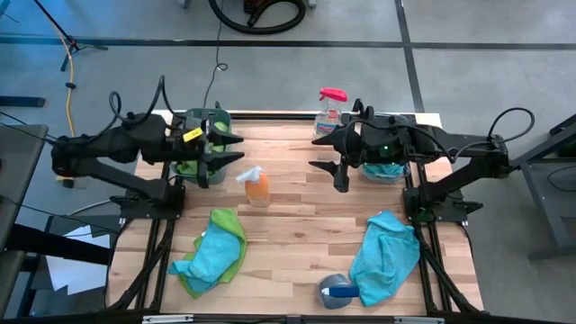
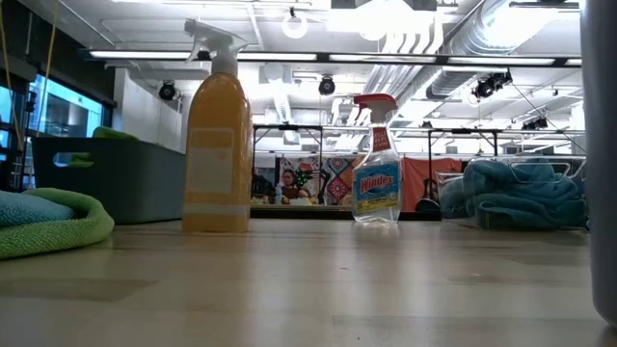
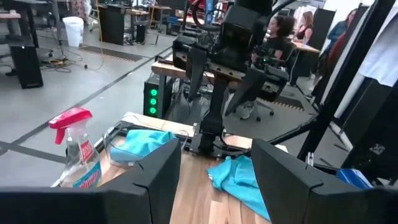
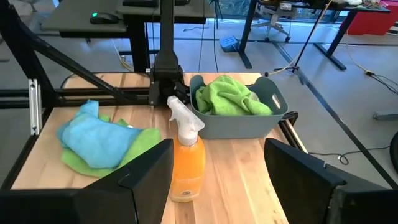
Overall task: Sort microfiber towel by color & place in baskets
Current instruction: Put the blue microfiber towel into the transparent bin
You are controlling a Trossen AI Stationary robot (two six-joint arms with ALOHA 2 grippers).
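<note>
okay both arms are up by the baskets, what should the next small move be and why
Probably lower the open left end effector toward the towel pile on its side. A green towel already sits in the teal basket, and another green one lies under a blue towel on the table, unsorted.

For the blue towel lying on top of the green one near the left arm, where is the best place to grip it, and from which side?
Grip the blue towel at its raised, bunched upper fold, coming from straight above. It lies loosely crumpled over the green towel, so a shallow pinch on that high fold probably lifts only the blue one. The left gripper is open and nearest.
</note>
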